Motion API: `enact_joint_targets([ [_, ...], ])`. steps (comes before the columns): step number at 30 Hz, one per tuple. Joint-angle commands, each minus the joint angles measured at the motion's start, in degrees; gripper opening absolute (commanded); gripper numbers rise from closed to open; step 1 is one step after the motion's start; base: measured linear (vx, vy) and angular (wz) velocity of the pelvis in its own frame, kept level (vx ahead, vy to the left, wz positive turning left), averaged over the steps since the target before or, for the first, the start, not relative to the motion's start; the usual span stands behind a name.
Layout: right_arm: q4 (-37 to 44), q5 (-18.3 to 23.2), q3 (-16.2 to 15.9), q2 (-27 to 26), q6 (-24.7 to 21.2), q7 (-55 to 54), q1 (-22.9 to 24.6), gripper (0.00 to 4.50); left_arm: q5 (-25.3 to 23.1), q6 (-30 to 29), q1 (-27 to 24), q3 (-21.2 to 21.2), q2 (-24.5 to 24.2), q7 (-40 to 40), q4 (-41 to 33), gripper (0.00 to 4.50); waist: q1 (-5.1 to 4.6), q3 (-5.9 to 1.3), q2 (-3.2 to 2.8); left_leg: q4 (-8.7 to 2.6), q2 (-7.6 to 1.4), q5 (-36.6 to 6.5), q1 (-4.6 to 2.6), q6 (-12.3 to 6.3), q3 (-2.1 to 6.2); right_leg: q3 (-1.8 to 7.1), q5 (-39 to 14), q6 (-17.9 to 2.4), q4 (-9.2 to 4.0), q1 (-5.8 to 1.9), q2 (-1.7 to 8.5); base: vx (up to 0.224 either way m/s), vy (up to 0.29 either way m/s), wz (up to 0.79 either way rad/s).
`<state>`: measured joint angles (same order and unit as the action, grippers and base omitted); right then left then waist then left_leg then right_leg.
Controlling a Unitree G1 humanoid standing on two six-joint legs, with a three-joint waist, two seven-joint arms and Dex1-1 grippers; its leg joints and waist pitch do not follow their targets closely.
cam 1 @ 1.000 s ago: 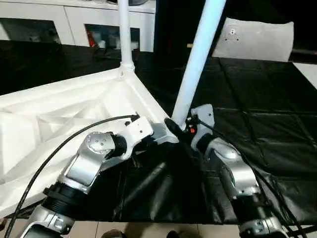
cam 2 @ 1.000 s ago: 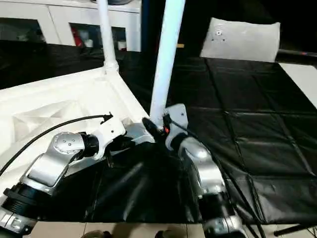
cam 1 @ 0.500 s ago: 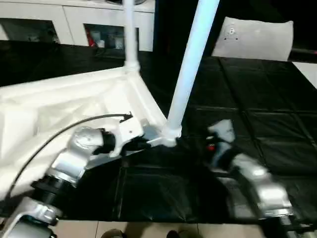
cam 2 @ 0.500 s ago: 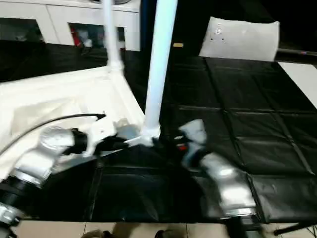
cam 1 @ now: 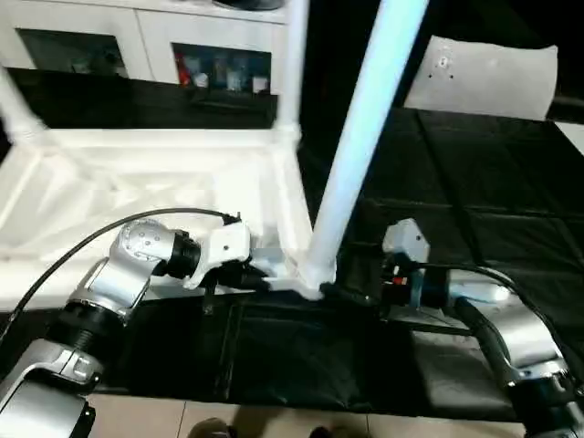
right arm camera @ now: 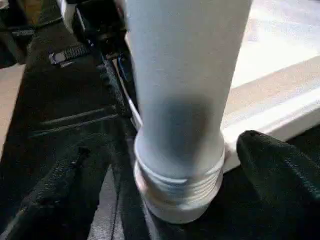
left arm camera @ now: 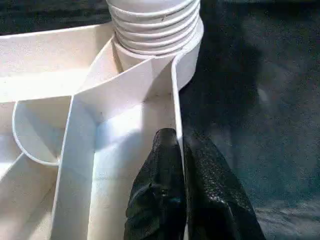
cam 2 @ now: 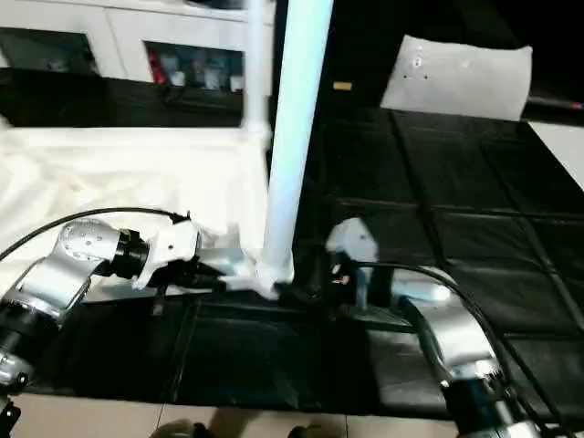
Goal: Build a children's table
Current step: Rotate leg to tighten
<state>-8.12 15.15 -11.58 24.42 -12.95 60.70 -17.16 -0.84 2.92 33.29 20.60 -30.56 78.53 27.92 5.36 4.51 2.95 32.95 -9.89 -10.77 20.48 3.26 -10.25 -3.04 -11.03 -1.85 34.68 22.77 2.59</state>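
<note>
Two grippers work: left gripper (left arm camera: 181, 200) pinches the tabletop (left arm camera: 125, 130) rim; right gripper (right arm camera: 165, 200) stands wide open around the leg (right arm camera: 182, 100).

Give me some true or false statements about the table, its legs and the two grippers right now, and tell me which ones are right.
1. The left gripper has its jaws shut on the tabletop rim. True.
2. The near leg lies flat on the black mat. False: it stands up from a corner socket.
3. The right gripper is clamped shut. False: its jaws are open around the leg's base.
4. The tabletop lies underside up. True.
</note>
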Motion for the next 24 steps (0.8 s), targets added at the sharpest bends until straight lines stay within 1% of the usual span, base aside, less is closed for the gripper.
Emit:
enact_joint_targets([
  [1, -1.6, -0.5, -0.3, 0.5, 0.6, 1.8, -1.3, 4.03, -1.3, 1.9, 0.7, 3.4, 0.1, 3.8, 0.5, 0.00, -0.23, -3.61, -0.31, -3.37, -3.82, -7.7, -0.77, -2.85, 0.98, 3.41, -8.7, -12.3, -3.67, -2.83, 6.06, 0.000, 0.000, 0.00],
  [2, -2.7, -0.6, -0.7, 0.5, 0.8, 2.9, -2.1, 3.81, -1.5, 2.5, 1.2, 3.7, 0.2, 4.5, 1.1, 0.00, -0.23, -3.61, -0.31, -3.37, -3.82, -7.7, -0.77, -2.85, 0.98, 3.41, -8.7, -12.3, -3.67, -2.83, 6.06, 0.000, 0.000, 0.00],
  [3, -3.0, -0.6, -0.8, 0.5, 0.9, 3.2, -2.3, 3.81, -1.5, 2.7, 1.3, 3.7, 0.2, 4.7, 1.3, 0.00, -0.18, -3.48, -0.35, -3.35, -3.79, -8.3, -0.76, -2.76, 0.97, 3.41, -9.6, -12.2, -3.81, -2.72, 6.08, 0.000, 0.000, 0.00],
  [5, -4.1, -0.7, -1.4, 0.7, 1.2, 4.4, -3.1, 3.58, -1.6, 3.4, 1.9, 3.9, 0.4, 5.3, 2.1, 0.00, -0.11, -3.48, -0.30, -3.31, -3.76, -9.1, -0.77, -2.41, 1.01, 3.36, -11.3, -11.9, -3.89, -2.75, 6.20, 0.000, 0.000, 0.00],
  [6, -4.5, -0.7, -1.7, 0.8, 1.4, 4.9, -3.4, 3.58, -1.7, 3.7, 2.1, 3.9, 0.5, 5.6, 2.5, 0.00, -0.11, -3.42, -0.30, -3.36, -3.80, -9.3, -0.70, -2.37, 1.05, 3.35, -11.8, -11.8, -3.95, -2.78, 6.23, 0.000, 0.000, 0.00],
  [7, -4.9, -0.8, -1.9, 0.7, 1.6, 5.3, -3.7, 3.48, -1.7, 4.2, 2.4, 4.0, 0.6, 5.9, 3.0, 0.00, -0.03, -3.43, -0.39, -3.33, -3.88, -9.4, -0.89, -2.34, 1.00, 3.34, -11.8, -11.7, -4.00, -2.58, 6.24, 0.000, 0.000, 0.00],
  [8, -5.4, -0.8, -2.2, 0.7, 1.8, 5.7, -4.0, 3.38, -1.7, 4.6, 2.7, 4.1, 0.6, 6.3, 3.5, 0.00, -0.03, -3.43, -0.38, -3.34, -3.89, -9.5, -0.94, -2.29, 1.00, 3.31, -11.7, -11.8, -3.97, -2.56, 6.20, 0.000, 0.000, 0.00],
  [9, -5.4, -0.8, -2.2, 0.7, 1.8, 5.7, -4.0, 3.32, -1.7, 4.6, 2.7, 4.1, 0.6, 6.3, 3.5, 0.00, -0.02, -3.45, -0.36, -3.34, -3.84, -9.4, -0.85, -2.39, 1.00, 3.25, -11.8, -11.8, -3.97, -2.64, 6.20, 0.000, 0.000, 0.00],
  [10, -5.8, -0.9, -2.4, 0.6, 2.1, 6.1, -4.4, 3.21, -1.8, 5.0, 2.8, 4.2, 0.7, 6.5, 3.8, 0.00, 0.05, -3.48, -0.44, -3.34, -3.87, -9.3, -0.93, -2.35, 1.01, 3.20, -11.6, -11.9, -3.95, -2.57, 6.18, 0.000, 0.000, 0.00],
  [13, -6.8, -1.1, -2.6, 0.4, 2.6, 6.9, -5.0, 3.14, -1.8, 5.6, 3.2, 4.3, 0.8, 6.9, 4.4, 0.00, 0.14, -3.59, -0.40, -3.32, -3.95, -8.8, -0.73, -2.36, 1.07, 3.04, -10.1, -12.3, -3.64, -2.78, 6.32, 0.000, 0.000, 0.00],
  [14, -7.2, -1.2, -2.6, 0.2, 2.8, 7.2, -5.3, 2.89, -1.9, 5.9, 3.3, 4.4, 0.8, 7.1, 4.7, 0.00, 0.15, -3.61, -0.44, -3.33, -3.97, -8.6, -0.71, -2.42, 1.10, 3.00, -9.7, -12.4, -3.56, -2.81, 6.34, 0.000, 0.000, 0.00],
  [18, -7.8, -1.4, -2.8, 0.1, 3.1, 7.5, -5.7, 2.63, -2.0, 6.1, 3.4, 4.4, 0.9, 7.2, 5.0, 0.00, 0.21, -3.60, -0.43, -3.29, -4.00, -8.4, -0.66, -2.60, 1.08, 2.90, -9.5, -12.6, -3.55, -2.83, 6.41, 0.000, 0.000, 0.00],
  [19, -8.8, -1.6, -3.4, -0.2, 3.7, 7.9, -6.3, 2.59, -2.3, 6.8, 3.6, 4.4, 0.8, 7.5, 5.7, 0.00, 0.14, -3.52, -0.22, -3.28, -3.92, -8.7, -0.57, -2.67, 1.06, 2.85, -10.3, -12.5, -3.65, -2.79, 6.44, 0.000, 0.000, 0.00],
  [22, -9.4, -1.6, -3.7, -0.4, 4.0, 8.2, -6.6, 2.57, -2.5, 7.2, 3.8, 4.5, 0.8, 7.5, 6.3, 0.00, 0.19, -3.47, -0.25, -3.30, -3.93, -9.2, -0.63, -2.49, 1.09, 2.88, -11.9, -12.1, -3.80, -2.75, 6.50, 0.000, 0.000, 0.00],
  [24, -9.1, -1.6, -4.2, -0.5, 3.9, 8.4, -6.3, 2.57, -2.9, 7.5, 3.9, 4.6, 0.6, 6.9, 6.7, 0.00, 0.18, -3.45, -0.40, -3.36, -3.97, -9.4, -0.61, -2.32, 1.15, 2.87, -12.4, -11.9, -3.85, -2.75, 6.48, 0.000, 0.000, 0.00],
])
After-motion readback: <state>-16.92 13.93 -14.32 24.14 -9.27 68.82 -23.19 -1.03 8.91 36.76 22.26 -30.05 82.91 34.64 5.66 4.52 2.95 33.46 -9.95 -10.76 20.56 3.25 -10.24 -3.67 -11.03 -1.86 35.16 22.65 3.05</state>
